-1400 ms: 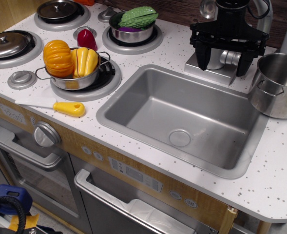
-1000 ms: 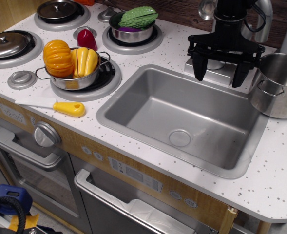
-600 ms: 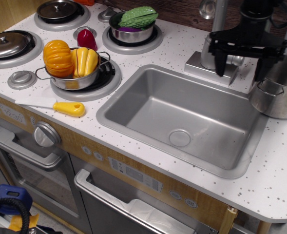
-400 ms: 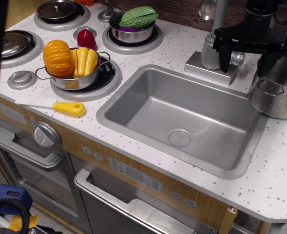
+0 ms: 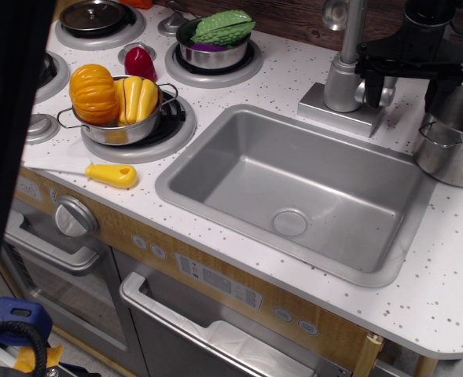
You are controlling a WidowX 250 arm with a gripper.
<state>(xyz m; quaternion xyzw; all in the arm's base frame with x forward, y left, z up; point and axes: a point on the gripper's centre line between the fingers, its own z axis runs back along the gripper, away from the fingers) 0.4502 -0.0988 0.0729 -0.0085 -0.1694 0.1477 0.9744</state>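
Note:
My black gripper (image 5: 402,88) hangs open at the back right of the toy kitchen counter. Its left finger is just in front of the faucet (image 5: 343,75). Its right finger is at the left rim of a steel pot (image 5: 453,145) that stands to the right of the sink (image 5: 215,188). Nothing is between the fingers. Whether the right finger touches the pot's rim I cannot tell.
On the left burner a small pan (image 5: 125,129) holds an orange pumpkin (image 5: 93,93) and a yellow squash (image 5: 139,98). A yellow-handled knife (image 5: 112,174) lies in front of it. A red vegetable (image 5: 139,63) and a pan with a green gourd (image 5: 222,28) are further back. A dark blurred band (image 5: 3,157) covers the left edge.
The gripper has moved right, from over the sink's back edge to the pot's left rim, staying open. The pot appears nudged slightly right. A dark band has come in from the left.

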